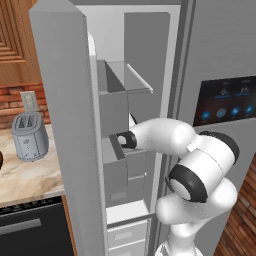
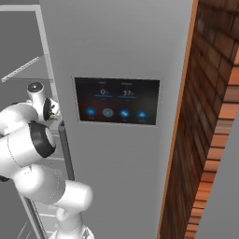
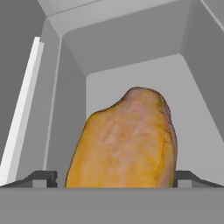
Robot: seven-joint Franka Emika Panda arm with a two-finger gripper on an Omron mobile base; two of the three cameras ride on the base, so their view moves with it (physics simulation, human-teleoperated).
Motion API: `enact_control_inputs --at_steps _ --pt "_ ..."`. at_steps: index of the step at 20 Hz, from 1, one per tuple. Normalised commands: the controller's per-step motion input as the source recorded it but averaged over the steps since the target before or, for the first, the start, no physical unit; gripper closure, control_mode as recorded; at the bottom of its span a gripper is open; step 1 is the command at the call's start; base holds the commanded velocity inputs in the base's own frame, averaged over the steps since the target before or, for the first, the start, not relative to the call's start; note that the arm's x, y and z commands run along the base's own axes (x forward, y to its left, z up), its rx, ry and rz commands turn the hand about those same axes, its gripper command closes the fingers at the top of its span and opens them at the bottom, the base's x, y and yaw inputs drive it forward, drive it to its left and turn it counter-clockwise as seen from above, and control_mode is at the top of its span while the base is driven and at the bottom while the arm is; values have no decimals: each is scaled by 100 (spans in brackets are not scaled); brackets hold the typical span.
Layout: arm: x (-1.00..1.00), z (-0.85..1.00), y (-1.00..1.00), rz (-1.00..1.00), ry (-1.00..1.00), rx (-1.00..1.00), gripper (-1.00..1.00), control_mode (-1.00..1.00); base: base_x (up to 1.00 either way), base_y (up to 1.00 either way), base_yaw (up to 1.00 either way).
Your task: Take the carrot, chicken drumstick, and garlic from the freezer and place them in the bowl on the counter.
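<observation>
- I am on the chicken drumstick (image 3: 127,140), one of the three things to bring out of the freezer (image 1: 125,125); my arm reaches in through its open door, level with the grey bins.
- In the hand view the drumstick lies right between my jaws, its golden-brown bulk spanning the gap from one tip (image 3: 41,178) to the other.
- My jaws stand wide, one to either side of the meat and right against it. I judge they are at the point of clamping it, but I cannot tell whether they grip it already.
- Beyond the drumstick I see the pale walls of the compartment.
- Next, as I judge it: make sure of the grip, draw straight back out past the door, then carry it towards the worktop (image 1: 25,175) by the toaster (image 1: 30,135).
</observation>
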Motion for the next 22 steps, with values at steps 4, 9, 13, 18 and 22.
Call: enact_control_inputs --at_steps 4,9,13,18,22 --pt "40 -10 1 0 1 -9 100 -100 0 0 0" --pt "11 -1 2 0 1 -1 100 -100 0 0 0" --pt "0 0 0 0 0 0 100 -100 0 0 0" --pt "-40 -19 0 0 -3 -1 100 -100 0 0 0" --pt "-57 -31 0 -2 -10 -3 100 -100 0 0 0"
